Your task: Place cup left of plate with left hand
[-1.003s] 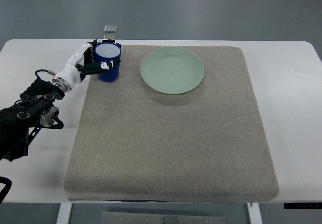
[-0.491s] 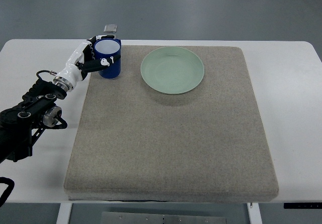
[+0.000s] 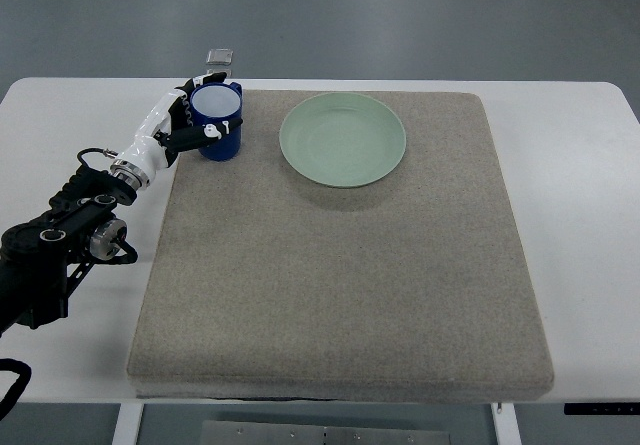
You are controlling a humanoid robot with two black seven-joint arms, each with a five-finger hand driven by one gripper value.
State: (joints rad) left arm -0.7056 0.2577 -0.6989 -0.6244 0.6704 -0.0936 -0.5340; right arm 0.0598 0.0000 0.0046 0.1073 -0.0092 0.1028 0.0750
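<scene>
A blue cup [image 3: 217,123] with a white inside stands upright on the far left corner of the grey mat [image 3: 340,265], left of the pale green plate [image 3: 343,138] with a gap between them. My left hand [image 3: 195,117] comes in from the left edge and wraps its white and black fingers around the cup's left side. I cannot tell whether the cup rests on the mat or is held just above it. The right arm does not show.
The mat lies on a white table [image 3: 590,165]. A small grey clip-like object [image 3: 219,58] sits at the table's far edge just behind the cup. My left forearm [image 3: 60,235] lies over the table's left side.
The cup, held in my left hand, moved slightly toward the far edge and has come back a little nearer. The forearm shifted slightly to the right.
</scene>
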